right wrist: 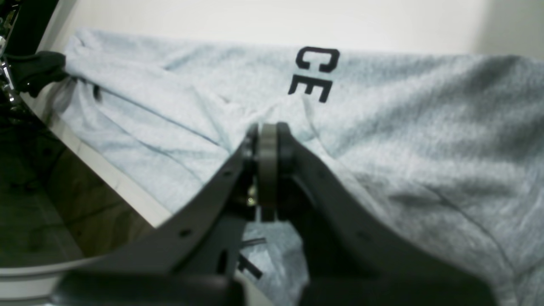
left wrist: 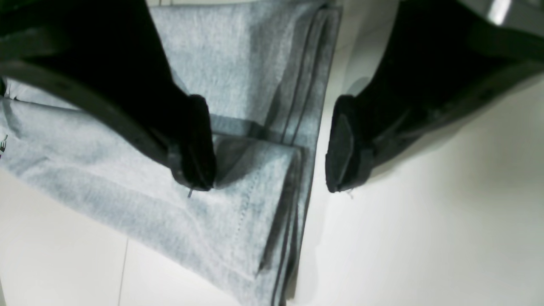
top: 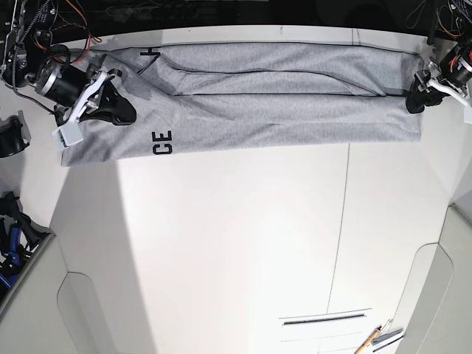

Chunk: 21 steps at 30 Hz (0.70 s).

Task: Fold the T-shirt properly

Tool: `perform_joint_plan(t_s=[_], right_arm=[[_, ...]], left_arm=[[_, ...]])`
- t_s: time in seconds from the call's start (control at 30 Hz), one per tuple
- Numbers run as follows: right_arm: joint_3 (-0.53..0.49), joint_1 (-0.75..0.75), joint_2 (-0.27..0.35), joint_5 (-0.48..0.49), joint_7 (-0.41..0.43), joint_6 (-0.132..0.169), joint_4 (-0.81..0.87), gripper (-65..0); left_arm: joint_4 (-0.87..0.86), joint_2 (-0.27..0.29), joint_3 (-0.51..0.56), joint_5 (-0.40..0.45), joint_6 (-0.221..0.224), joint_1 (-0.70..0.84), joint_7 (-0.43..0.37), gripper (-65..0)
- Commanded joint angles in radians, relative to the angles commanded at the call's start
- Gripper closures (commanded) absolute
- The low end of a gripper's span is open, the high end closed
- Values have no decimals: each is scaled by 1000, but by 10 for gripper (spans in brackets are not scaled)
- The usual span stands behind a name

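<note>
Black pincer tips of the left gripper (left wrist: 270, 146) stand apart astride the T-shirt's hem; the right gripper (right wrist: 267, 166) is closed above the fabric. Light grey, the T-shirt (top: 243, 122) lies in a long, rumpled strip across the table's (top: 221, 243) far side, "CE" showing. Both arms reach over opposite ends.

**Black fingers block the view!**

The left gripper (left wrist: 270, 144) covers part of the T-shirt (left wrist: 250, 204), whose lower tip runs off the left wrist picture! In the right wrist view, the blurred right gripper (right wrist: 267, 170) hides the middle cloth, and the lettering near the bottom is partly covered!
</note>
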Motion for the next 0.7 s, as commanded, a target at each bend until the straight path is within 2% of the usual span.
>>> perform_joint_plan(t_s=[0.7], right_arm=[[0,0,0,-1,0,0,0,0]], left_arm=[[0,0,0,0,0,0,20,-453]])
